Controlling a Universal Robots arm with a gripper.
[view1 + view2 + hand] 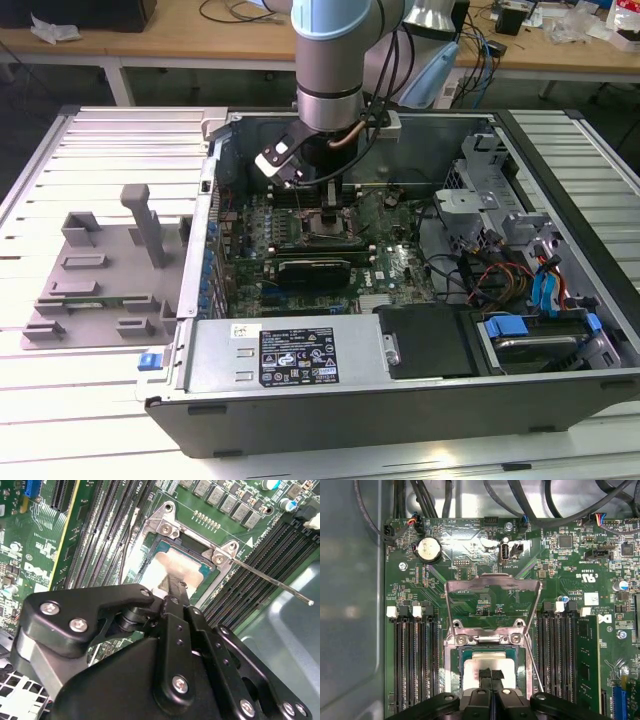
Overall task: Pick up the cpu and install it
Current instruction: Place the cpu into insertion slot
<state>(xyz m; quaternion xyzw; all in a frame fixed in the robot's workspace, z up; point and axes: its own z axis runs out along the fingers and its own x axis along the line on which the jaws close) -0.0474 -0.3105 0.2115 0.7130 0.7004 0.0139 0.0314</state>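
Seating cpu (472, 669) flat in socket (454, 666) — gripper (490, 673) fully closed, tips on its lid, nothing pinched; keep force straight, light.

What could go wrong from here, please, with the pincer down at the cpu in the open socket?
1. The pincer tips appear to rest on the cpu. If the chip is not lying flat, pressing could damage it or the contacts beneath.
2. The hinged metal frame stands open and the lever is free, so nothing clamps the chip. Lifting away could nudge it askew.
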